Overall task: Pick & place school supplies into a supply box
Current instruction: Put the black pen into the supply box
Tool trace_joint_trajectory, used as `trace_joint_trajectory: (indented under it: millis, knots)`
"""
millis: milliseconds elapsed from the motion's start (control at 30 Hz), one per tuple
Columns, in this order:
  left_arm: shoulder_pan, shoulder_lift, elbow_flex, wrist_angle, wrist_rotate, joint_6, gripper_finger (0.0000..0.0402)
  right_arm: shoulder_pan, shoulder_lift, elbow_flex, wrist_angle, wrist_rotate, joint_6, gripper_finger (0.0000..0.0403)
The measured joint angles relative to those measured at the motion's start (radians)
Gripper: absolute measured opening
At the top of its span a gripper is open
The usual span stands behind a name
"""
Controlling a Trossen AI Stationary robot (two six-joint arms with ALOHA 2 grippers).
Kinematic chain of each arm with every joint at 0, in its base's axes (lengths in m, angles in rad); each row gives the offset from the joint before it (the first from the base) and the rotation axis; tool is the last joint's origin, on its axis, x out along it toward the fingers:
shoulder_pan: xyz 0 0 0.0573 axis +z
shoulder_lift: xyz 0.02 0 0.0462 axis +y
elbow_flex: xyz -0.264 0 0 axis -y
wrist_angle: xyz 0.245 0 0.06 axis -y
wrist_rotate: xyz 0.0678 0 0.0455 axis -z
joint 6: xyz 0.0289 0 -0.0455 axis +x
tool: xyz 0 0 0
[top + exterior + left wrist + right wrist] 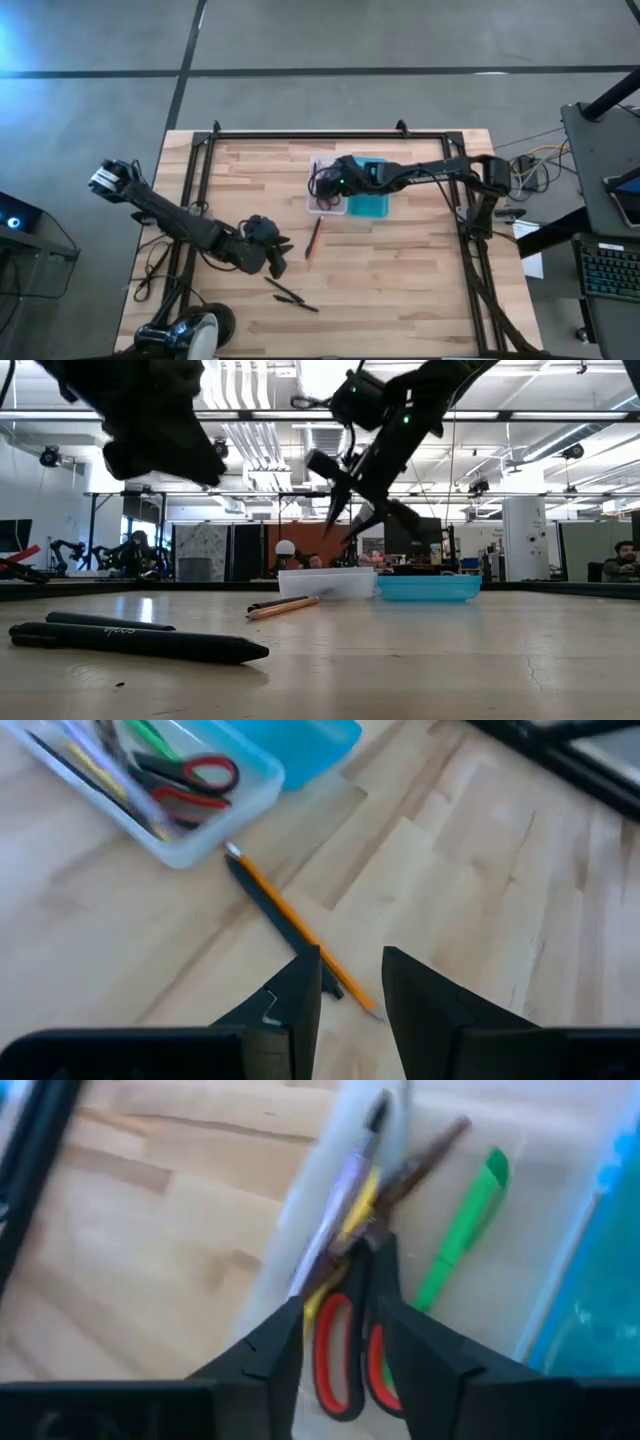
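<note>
The right gripper (pixel 328 186) hangs over the supply box (pixel 327 206) at the far middle of the table (pixel 420 270), fingers a bit apart & holding nothing — prob. it just let go. The red scissors (pixel 350 1345), green marker (pixel 462 1230) & some pens lie inside. The left gripper (pixel 281 258) sits nearer, on the left, open & empty, aimed at the pencil (pixel 300 932) & pen just outside the box — likely next. Two dark pens (pixel 288 294) wait near the front edge.
</note>
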Motion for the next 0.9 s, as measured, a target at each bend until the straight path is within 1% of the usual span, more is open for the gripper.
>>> trace_joint_trajectory:
  millis: [100,200,300,400,500,600,700,767,900]
  knots:
    - [0.019,0.057,-0.014,0.058,0.014,-0.020,0.0092,0.018,-0.027,0.014,-0.022,-0.026,-0.150,0.0157]
    - [0.054,0.123,-0.017,0.101,0.067,-0.062,0.0092,0.064,-0.075,0.021,-0.106,-0.021,-0.293,0.0181]
    - [0.099,0.205,0.011,0.109,0.142,-0.071,0.0092,0.115,-0.132,0.025,-0.238,0.000,-0.328,0.0196]
    - [0.152,0.287,0.059,0.110,0.214,-0.082,0.0092,0.157,-0.176,0.012,-0.378,0.054,-0.298,0.0200]
    - [0.208,0.360,0.115,0.107,0.274,-0.088,0.0092,0.193,-0.215,-0.006,-0.458,0.114,-0.245,0.0200]
    - [0.252,0.414,0.171,0.039,0.309,-0.094,0.0092,0.216,-0.252,-0.036,-0.463,0.133,-0.186,0.0201]
    - [0.284,0.449,0.201,-0.007,0.354,-0.084,0.0092,0.229,-0.277,-0.072,-0.461,0.153,-0.129,0.0201]
    - [0.298,0.468,0.217,0.001,0.390,-0.061,0.0092,0.237,-0.299,-0.103,-0.461,0.162,-0.097,0.0201]
    - [0.321,0.505,0.233,-0.010,0.401,-0.043,0.0092,0.244,-0.333,-0.168,-0.445,0.161,-0.032,0.0201]
